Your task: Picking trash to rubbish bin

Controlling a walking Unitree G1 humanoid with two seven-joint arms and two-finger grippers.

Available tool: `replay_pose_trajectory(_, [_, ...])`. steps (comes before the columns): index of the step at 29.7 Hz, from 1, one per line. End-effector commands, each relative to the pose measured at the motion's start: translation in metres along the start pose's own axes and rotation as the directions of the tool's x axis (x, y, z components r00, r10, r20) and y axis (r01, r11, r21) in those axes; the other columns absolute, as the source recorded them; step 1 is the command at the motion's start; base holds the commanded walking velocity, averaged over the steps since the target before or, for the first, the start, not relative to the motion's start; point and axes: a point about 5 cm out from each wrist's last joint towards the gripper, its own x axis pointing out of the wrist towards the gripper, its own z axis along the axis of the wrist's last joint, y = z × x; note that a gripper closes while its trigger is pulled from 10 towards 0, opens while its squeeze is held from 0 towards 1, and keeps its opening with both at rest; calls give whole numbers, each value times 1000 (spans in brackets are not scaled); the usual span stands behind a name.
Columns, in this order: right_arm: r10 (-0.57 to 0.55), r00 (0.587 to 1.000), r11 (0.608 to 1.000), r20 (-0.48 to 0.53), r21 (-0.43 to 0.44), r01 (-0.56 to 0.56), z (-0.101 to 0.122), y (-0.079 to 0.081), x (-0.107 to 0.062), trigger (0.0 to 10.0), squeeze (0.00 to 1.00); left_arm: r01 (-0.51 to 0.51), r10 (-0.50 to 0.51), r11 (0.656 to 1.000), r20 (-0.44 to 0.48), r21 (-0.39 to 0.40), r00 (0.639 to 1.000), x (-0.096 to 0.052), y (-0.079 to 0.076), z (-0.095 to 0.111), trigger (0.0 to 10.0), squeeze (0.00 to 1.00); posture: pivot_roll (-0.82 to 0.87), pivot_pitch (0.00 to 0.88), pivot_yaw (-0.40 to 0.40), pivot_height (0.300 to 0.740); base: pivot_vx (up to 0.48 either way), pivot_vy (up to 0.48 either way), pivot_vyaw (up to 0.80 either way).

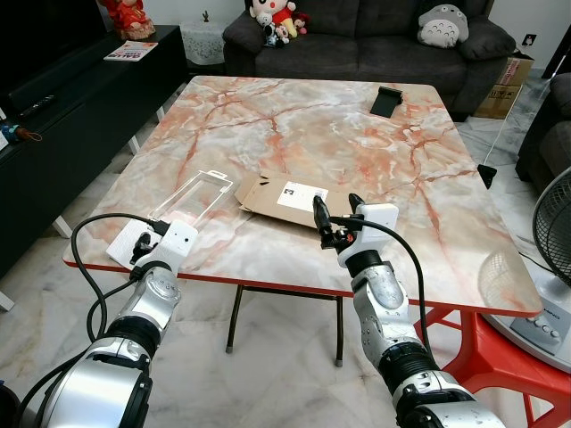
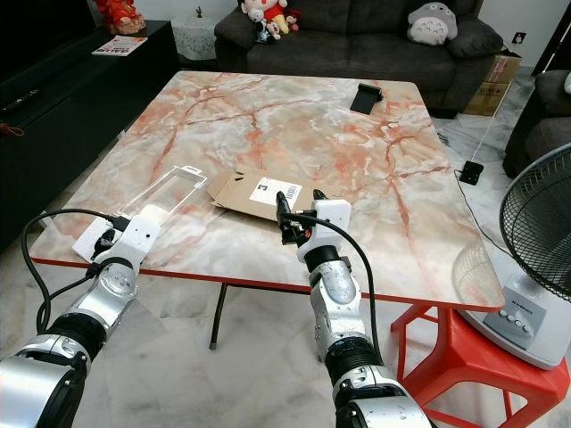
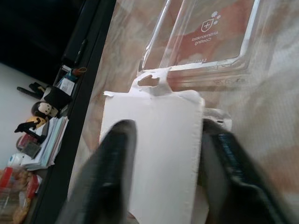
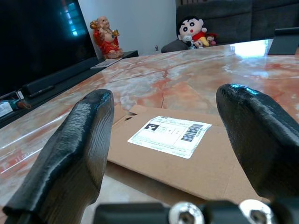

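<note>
A flattened brown cardboard box (image 1: 281, 198) with a white shipping label lies near the front of the marble table (image 1: 357, 152). My right gripper (image 1: 335, 210) is open just short of its near right edge; in the right wrist view the cardboard (image 4: 187, 154) lies ahead between the two fingers (image 4: 79, 149). A clear plastic blister pack (image 1: 192, 198) lies to the left, with a white backing card (image 1: 128, 242) at the table's front left corner. My left gripper (image 1: 143, 242) is open over that card (image 3: 159, 154), one finger (image 3: 112, 168) on each side.
A black phone-like object (image 1: 386, 100) rests at the far right of the table. Behind it is a dark sofa (image 1: 357, 40) with plush toys. A black TV cabinet (image 1: 53, 125) runs along the left. A fan (image 1: 558, 232) and a red stool (image 1: 500, 357) stand at the right.
</note>
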Motion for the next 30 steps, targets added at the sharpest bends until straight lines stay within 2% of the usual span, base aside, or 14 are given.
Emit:
replay_pose_trajectory(1, [-6,1000,1000,10,2,6,4,-1,3,10000,0,-4,4,1000,-13,4,1000,0,1,-3,0,0,-23,33,-4,740,0,0,0])
replay_pose_trajectory(17, [1,1000,1000,17,4,-1,5,0,3,10000,0,-18,18,1000,-14,0,1000,0,1,-3,0,0,-22,30,-3,740,0,0,0])
replay_pose_trajectory(30, [14,1000,1000,22,9,-14,6,4,4,10000,0,-141,142,990,30,-31,989,0,13,4,0,0,-27,23,6,740,0,0,0])
